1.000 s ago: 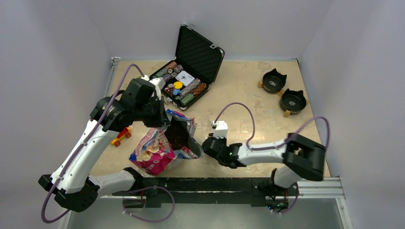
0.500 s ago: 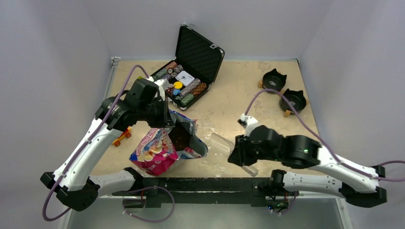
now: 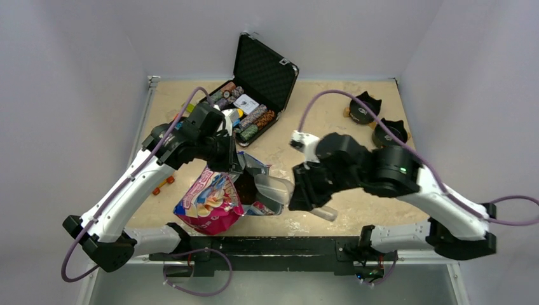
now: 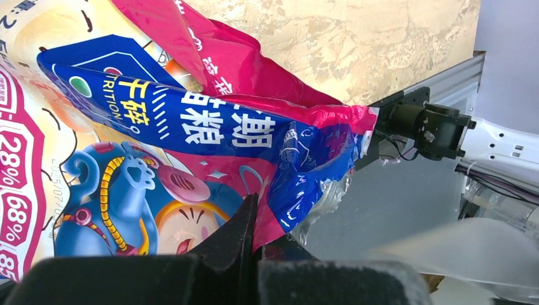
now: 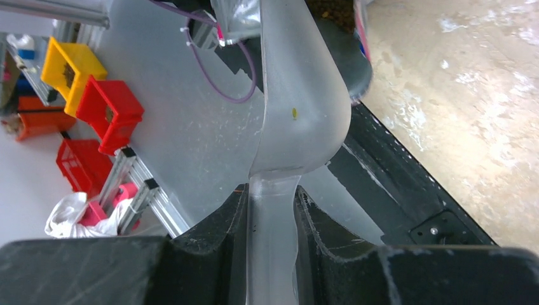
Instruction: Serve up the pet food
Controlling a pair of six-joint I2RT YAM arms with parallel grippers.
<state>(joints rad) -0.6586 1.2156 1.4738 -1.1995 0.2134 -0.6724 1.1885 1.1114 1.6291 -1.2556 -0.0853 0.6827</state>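
Top external view: the left gripper [image 4: 257, 244] holds up the rim of the pink-edged bag [image 3: 210, 202] at lower middle of the frame, and the right gripper [image 5: 270, 219] pokes a clear scoop [image 3: 277, 189] into its mouth.
Step in hand: loading the scoop from the bag, as I read it; nothing served yet.
Left claw: pressed together on the bag's top edge, pinching a fold of blue-and-pink film.
Right claw: clamped around the scoop's handle, with the cup pointing away from the wrist.
Pet food: dark-brown kibble [image 3: 243, 184] lies inside the open bag, right at the scoop's lip. I cannot tell whether any is in the cup.
Next move: probably dig deeper, level the cup, lift out without tipping; the bag mouth needs holding open.
Bowls: far bowl [image 3: 363, 108] and near bowl [image 3: 389, 135] sit upper right, well apart from the bag. I can make out no kibble in them.
Case: the open black case [image 3: 264, 67] at top centre holds rows of poker chips.
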